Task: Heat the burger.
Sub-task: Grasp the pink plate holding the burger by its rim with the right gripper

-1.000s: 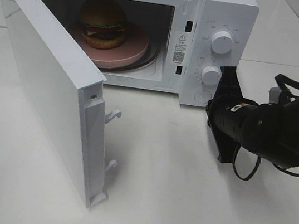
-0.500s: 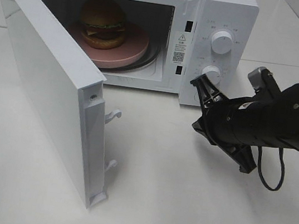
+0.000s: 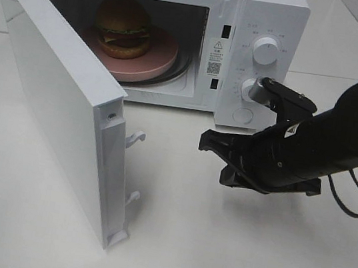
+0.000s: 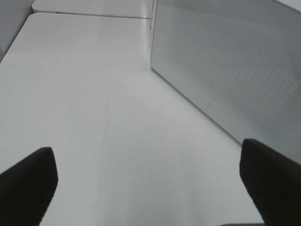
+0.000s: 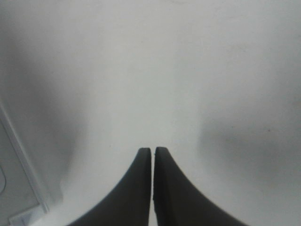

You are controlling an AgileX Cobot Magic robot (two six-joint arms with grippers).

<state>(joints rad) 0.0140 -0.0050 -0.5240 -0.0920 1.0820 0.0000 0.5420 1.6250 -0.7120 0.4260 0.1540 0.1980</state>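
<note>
So over the last second the right arm (image 3: 340,138) has been turning its gripper beside the knob panel. It's now lying low over the table (image 3: 216,247), pointing left in the high view toward the open door. Going big to small: the microwave (image 3: 271,13) is sitting at the back. Its door (image 3: 49,101) is hanging wide open, hinged on the left and angling out toward the camera, with the latch edge standing upright at the near end. Inside, the pink plate (image 3: 159,60) is carrying the burger (image 3: 122,26), which is sitting upright and a bit left of the plate's middle, so loading looks done. The right gripper (image 3: 204,140) is pinched together with nothing in it, and its wrist view shows the two fingertips (image 5: 143,155) touching over bare table. The bit that matters, I reckon, is that the gripper is on the inner side of the door, with the latch edge off to its left and well apart from it. A push from there would only be opening the door wider. The left gripper (image 4: 146,148) is spread wide and empty, looking along a white dotted panel (image 4: 235,70). I can't tell if that's the door's outer face or the oven's side. It's out of the high view, so I can't tell which arm is nearer the door either.
</note>
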